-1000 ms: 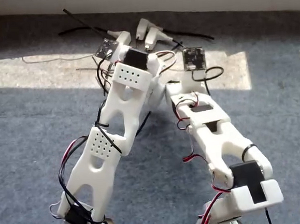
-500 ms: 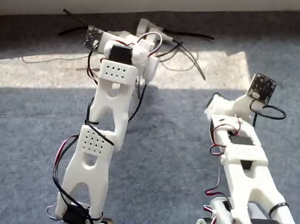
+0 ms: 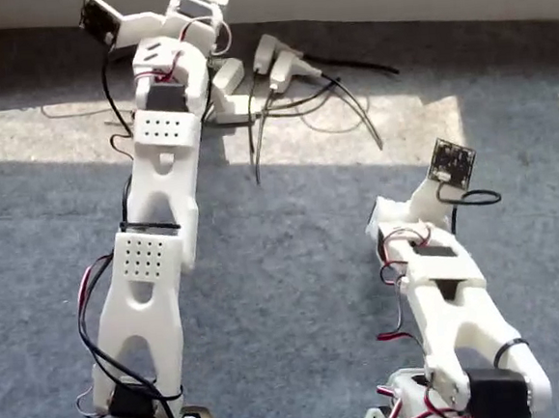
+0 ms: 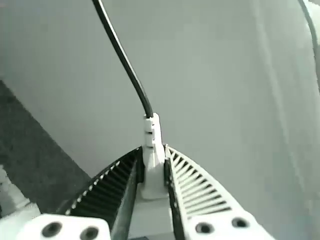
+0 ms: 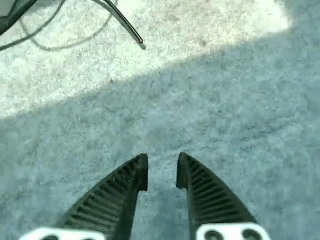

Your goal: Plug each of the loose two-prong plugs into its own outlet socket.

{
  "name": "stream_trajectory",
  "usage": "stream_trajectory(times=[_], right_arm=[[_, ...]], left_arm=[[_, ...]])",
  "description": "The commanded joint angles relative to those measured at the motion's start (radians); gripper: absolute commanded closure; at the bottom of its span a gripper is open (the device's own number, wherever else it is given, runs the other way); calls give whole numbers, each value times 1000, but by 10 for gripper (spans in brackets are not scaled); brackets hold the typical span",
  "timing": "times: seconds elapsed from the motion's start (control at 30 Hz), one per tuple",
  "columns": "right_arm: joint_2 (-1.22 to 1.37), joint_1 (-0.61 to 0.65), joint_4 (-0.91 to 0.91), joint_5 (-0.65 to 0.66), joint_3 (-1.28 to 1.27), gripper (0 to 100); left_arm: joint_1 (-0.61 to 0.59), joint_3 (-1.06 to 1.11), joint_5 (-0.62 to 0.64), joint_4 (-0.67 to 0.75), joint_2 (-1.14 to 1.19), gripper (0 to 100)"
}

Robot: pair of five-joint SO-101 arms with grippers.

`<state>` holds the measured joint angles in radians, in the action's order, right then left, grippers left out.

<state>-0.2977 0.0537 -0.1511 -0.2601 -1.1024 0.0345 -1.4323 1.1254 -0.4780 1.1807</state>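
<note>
Up by the pale wall (image 4: 240, 75), the left end effector (image 4: 152, 149) is clamped tight on a white two-prong plug (image 4: 151, 127). The plug sits upright between the ribbed fingers (image 4: 195, 180), its top poking out past their tips. A black cord (image 4: 122, 55) rises from it across the wall. From the high view, the left arm (image 3: 154, 209) is stretched out long towards the far edge of the grey carpet (image 3: 296, 295).

The right end effector (image 5: 161, 162) hangs over the shaded carpet with its fingers a little apart and nothing between them. Ahead of it, in the sunlit strip, lies the loose end of a dark cable (image 5: 127, 25). The right arm (image 3: 441, 293) is folded back close to its base, well apart from the left one.

Two white connector pieces (image 3: 277, 59) lie on the carpet near the wall, beside the left arm's wrist, with thin dark cables (image 3: 333, 93) tangled around them. I cannot tell whether those are plugs or sockets.
</note>
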Motion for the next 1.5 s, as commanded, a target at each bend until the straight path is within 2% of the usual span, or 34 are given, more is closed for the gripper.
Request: stream_trajectory(times=[0.0, 0.17, 0.37, 0.57, 0.63, 0.73, 0.83, 1.03, 1.1, 1.23, 1.33, 1.47], right_arm=[[81, 8, -73, 15, 140, 817], [142, 8, -134, 41, 222, 814], [142, 50, -134, 118, 220, 814], [150, 51, -134, 127, 225, 814], [151, 51, -134, 127, 225, 814], [151, 51, -134, 127, 226, 814], [153, 51, -133, 127, 226, 814], [147, 51, -133, 127, 225, 814], [143, 50, -133, 127, 222, 814], [143, 48, -133, 127, 222, 814], [142, 47, -133, 127, 223, 814], [142, 47, -133, 127, 223, 814]], left_arm=[[1, -7, -292, 137, 12, 891], [-27, -54, -293, 26, 4, 765], [-94, -94, -292, -41, 4, 761], [-176, -105, -287, -89, -4, 761], [-219, -162, -252, -120, -2, 761], [-289, -245, -238, -264, -12, 761], [-334, -211, -259, -448, -101, 758], [-334, -226, -623, -822, -200, 760], [-340, -237, -667, -945, -236, 761], [-357, -236, -677, -1168, -377, 761], [-361, -236, -678, -1281, -516, 761], [-397, -232, -733, -1297, -702, 761]])
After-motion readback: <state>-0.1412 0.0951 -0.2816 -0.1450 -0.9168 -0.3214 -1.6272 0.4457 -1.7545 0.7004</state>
